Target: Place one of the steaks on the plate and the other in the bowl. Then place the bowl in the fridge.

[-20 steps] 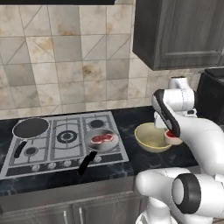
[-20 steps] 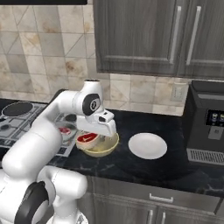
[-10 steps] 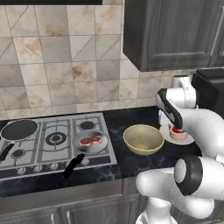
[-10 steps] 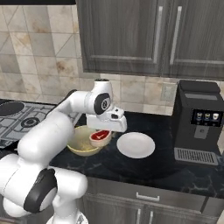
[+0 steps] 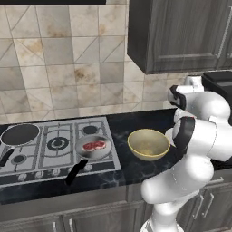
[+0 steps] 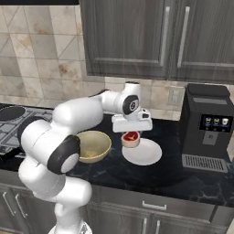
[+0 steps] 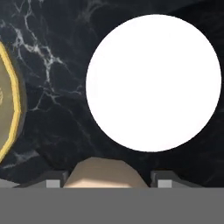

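My gripper [image 6: 131, 133] is shut on one steak [image 6: 130, 139], a small red slab with a pale fat edge, and holds it just above the near-left part of the white plate [image 6: 148, 155]. In the hand view the plate [image 7: 153, 83] lies ahead and the steak's pale edge [image 7: 105, 175] sits between my fingertips [image 7: 54, 180]. The empty tan bowl [image 6: 93, 146] stands left of the plate on the dark counter. The other steak [image 5: 94, 145] lies in the grey pan [image 5: 86, 153] on the stove. The fridge is out of view.
A black coffee machine [image 6: 208, 128] stands right of the plate. The gas stove [image 5: 50, 147] holds a dark frying pan [image 5: 19, 134] at its far left. Dark wall cabinets [image 6: 151, 36] hang above the counter. My own arm [image 5: 199, 136] blocks the plate in the left base view.
The base has driven right, so the whole scene slid left. My gripper carried the steak from over the bowl across to above the plate, still shut on it.
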